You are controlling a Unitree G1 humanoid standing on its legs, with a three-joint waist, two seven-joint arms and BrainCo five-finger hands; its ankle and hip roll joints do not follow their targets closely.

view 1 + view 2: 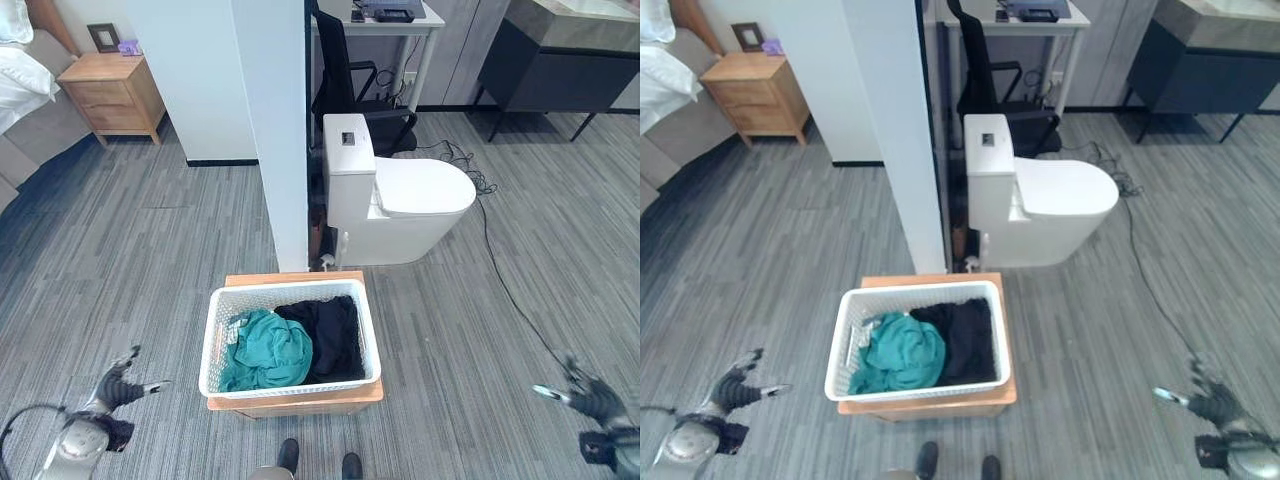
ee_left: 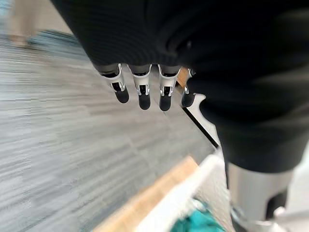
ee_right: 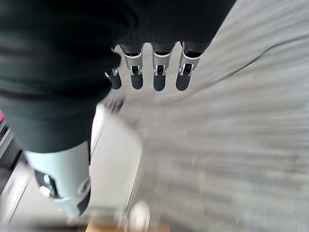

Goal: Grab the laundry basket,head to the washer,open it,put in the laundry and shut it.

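Flanking the laundry basket (image 1: 289, 342), your left hand (image 1: 118, 385) and right hand (image 1: 585, 395) hang released, well apart from it. It fills the low wooden stand (image 1: 300, 403), edge to edge, clothes (image 1: 295, 345) inside, so both rims are reachable.

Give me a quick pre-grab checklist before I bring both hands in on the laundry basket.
1. Laundry basket sits square on the low wooden stand: ok.
2. Laundry inside, teal cloth beside dark cloth, nothing over the rim: ok.
3. Left robot hand open, on the floor side off the basket's left: ok.
4. Right robot hand open, but much farther out from the basket than the left: not ok.
5. Side grip slots on the basket: cannot tell.
6. Toilet close behind the stand, cable on the floor to the right: not ok.
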